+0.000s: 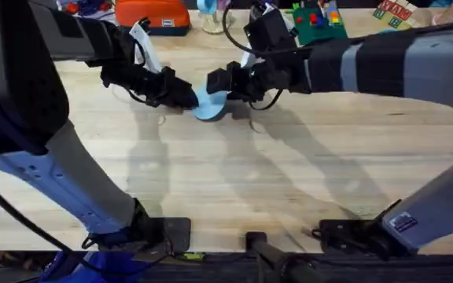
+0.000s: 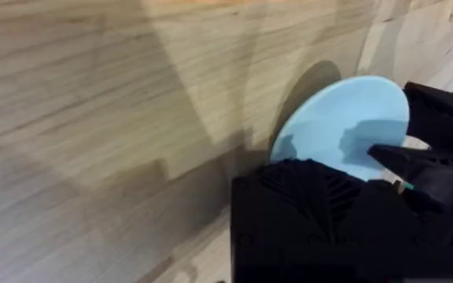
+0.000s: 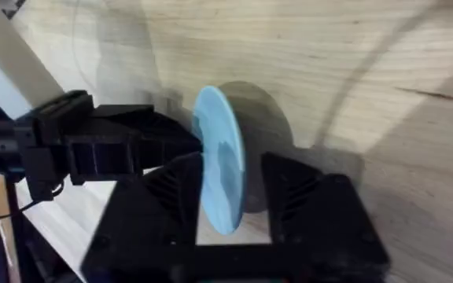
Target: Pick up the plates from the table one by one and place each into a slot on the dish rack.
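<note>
A pale blue plate [image 1: 210, 103] stands on edge just above the table [image 1: 234, 181], tilted, between the two grippers. My left gripper [image 1: 187, 97] comes in from the left and is shut on the plate's left rim. From the right, my right gripper [image 1: 225, 84] is open and straddles the plate. In the right wrist view the plate [image 3: 220, 169] shows edge-on between the two black fingers [image 3: 293, 196], with a gap on one side. The left wrist view has the plate's face [image 2: 344, 122] beyond my own finger [image 2: 313, 204]. The dish rack is partly in view at the table's far edge.
Along the table's far edge sit an orange box [image 1: 152, 16], a green toy-block board [image 1: 318, 23] and lettered blocks [image 1: 392, 11]. Bare wooden tabletop stretches from the grippers toward the arm bases [image 1: 163, 232].
</note>
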Available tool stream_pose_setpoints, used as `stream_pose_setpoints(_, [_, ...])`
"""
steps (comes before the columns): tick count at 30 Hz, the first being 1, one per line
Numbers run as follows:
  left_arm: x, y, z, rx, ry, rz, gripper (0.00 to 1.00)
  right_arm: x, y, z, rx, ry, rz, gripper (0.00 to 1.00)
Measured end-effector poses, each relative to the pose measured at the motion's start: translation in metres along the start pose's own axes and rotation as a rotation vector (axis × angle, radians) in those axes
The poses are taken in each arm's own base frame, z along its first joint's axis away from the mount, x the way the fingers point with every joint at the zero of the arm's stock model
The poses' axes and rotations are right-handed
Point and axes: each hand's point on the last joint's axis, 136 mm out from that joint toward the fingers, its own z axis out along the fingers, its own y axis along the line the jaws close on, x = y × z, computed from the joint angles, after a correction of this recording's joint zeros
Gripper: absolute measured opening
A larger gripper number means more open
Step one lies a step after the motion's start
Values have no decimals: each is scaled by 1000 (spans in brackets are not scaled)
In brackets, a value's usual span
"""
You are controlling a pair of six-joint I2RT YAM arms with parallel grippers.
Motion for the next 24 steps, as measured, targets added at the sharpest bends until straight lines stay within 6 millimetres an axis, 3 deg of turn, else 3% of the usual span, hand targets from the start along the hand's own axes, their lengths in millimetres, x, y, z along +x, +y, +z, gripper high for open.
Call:
stream_pose_setpoints(3, [0, 0, 0, 0, 0, 0, 41, 0, 0, 0, 0, 0, -1, 332])
stream_pose_setpoints(7, [0, 0, 0, 0, 0, 0, 41, 0, -1, 0, 3, 1, 4, 54])
stream_pose_setpoints(24, [-1, 0, 0, 0, -1, 2, 40, -3, 3, -1, -13, -5, -2, 27])
